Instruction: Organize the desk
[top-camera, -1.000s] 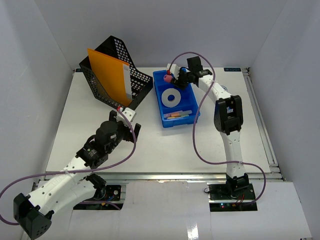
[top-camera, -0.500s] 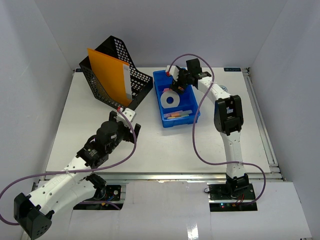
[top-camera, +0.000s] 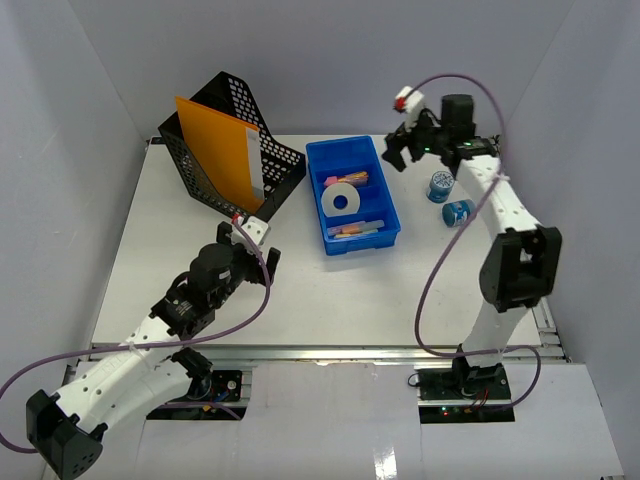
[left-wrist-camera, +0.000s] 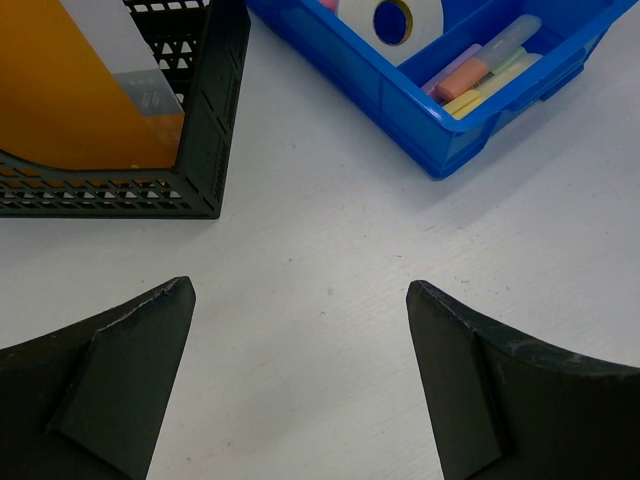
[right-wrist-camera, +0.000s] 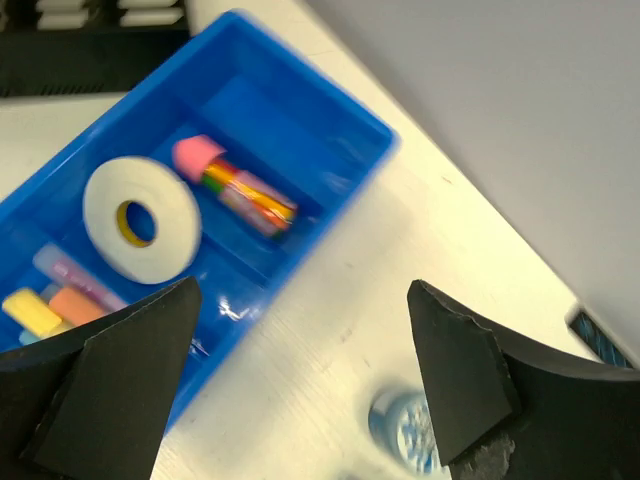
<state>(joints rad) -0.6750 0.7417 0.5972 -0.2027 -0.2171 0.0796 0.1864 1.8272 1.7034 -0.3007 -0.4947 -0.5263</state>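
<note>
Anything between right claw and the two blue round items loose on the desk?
Nothing visible: the right claw hangs open just left of the blue round items, only bare desk between.

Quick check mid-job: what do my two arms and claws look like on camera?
The left arm and right arm are white links with black joints, each trailing a purple cable. The left claw and right claw each have two blunt black wedge fingers with scuffed edges.

The desk is a flat white rectangle with a front rail.
</note>
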